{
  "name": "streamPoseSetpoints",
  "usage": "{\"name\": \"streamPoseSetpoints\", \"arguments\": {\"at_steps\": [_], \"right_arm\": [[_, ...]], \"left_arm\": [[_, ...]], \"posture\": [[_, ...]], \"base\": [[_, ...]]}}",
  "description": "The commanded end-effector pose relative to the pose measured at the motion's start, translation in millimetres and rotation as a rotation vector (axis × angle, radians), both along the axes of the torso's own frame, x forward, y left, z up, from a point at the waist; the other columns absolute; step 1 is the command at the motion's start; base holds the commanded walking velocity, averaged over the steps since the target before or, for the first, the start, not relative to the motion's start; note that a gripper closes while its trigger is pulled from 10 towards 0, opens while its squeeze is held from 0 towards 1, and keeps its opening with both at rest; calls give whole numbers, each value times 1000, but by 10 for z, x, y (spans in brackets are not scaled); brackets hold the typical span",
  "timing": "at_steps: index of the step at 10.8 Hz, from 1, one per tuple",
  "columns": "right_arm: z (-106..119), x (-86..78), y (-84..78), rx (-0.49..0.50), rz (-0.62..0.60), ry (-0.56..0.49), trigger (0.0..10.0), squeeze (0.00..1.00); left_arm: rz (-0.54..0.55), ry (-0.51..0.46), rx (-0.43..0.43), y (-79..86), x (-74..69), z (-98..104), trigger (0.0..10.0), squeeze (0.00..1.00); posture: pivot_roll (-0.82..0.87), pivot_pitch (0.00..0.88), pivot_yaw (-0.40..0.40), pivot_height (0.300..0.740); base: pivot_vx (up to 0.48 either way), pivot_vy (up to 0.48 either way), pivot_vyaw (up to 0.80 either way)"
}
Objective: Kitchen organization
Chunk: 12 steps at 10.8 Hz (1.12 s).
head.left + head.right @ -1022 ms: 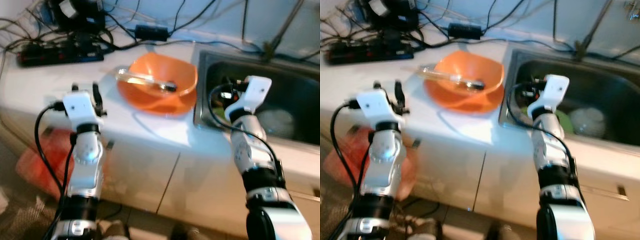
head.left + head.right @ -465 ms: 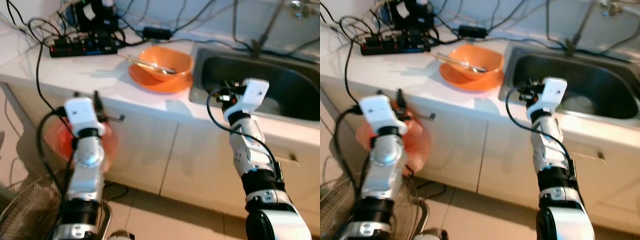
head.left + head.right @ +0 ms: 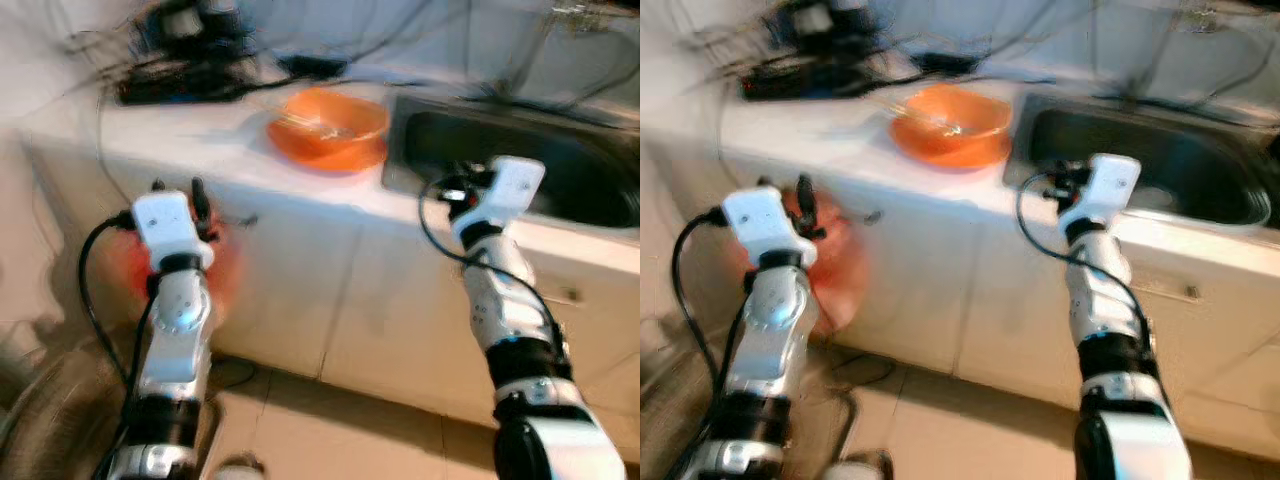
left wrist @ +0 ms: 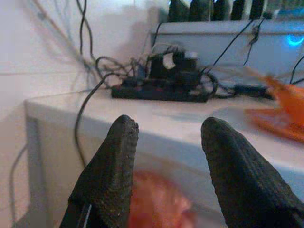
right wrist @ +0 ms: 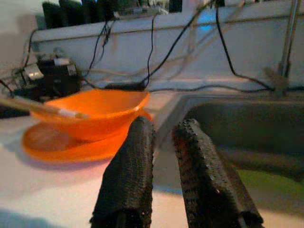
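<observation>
Left pincer (image 4: 164, 142): wide, empty, before the tabletop (image 3: 190, 130) edge.
Right pincer (image 5: 164, 142): narrow, empty, by the sink (image 3: 520, 165).
Orange bowl (image 3: 328, 120): tabletop, 12 o'clock, on orange plate (image 5: 71, 147).

A white counter (image 3: 200, 140) runs above pale cabinet doors (image 3: 300, 290), with a dark steel sink (image 3: 520, 165) let into it. Seen past the right gripper's fingers (image 5: 128, 175), an orange bowl (image 5: 90, 111) stands on an orange plate (image 5: 71, 145) on the counter, beside the sink, with chopsticks (image 5: 38, 108) laid across the bowl. Beyond the left gripper's fingers (image 4: 114, 166), a black power strip (image 4: 159, 92) lies amid tangled cables (image 4: 95, 71) at the counter's back.
</observation>
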State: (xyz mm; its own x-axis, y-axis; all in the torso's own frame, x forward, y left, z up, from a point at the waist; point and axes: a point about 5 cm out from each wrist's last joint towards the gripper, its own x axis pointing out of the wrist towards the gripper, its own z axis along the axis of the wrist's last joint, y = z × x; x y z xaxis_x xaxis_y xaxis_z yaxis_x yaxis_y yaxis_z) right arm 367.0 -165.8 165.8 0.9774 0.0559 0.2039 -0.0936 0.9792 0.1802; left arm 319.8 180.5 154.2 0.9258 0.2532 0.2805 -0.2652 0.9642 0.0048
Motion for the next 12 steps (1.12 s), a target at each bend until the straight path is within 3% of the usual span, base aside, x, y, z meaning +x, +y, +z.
{"name": "streamPoseSetpoints", "arguments": {"at_steps": [1,7,12], "right_arm": [[5,7,-30,-4,-6,6,10000,0],[-13,0,-4,-6,1,12,10000,0],[-22,3,16,-7,11,16,10000,0]], "left_arm": [[-18,-4,1,-31,25,38,10000,0],[-14,5,13,-10,24,34,10000,0],[-26,-16,-14,-6,25,79,10000,0]], "posture": [[125,70,-78,740],[128,75,-75,740],[133,75,-81,740]], "base": [[0,0,0],[0,-365,0],[0,0,0]]}}
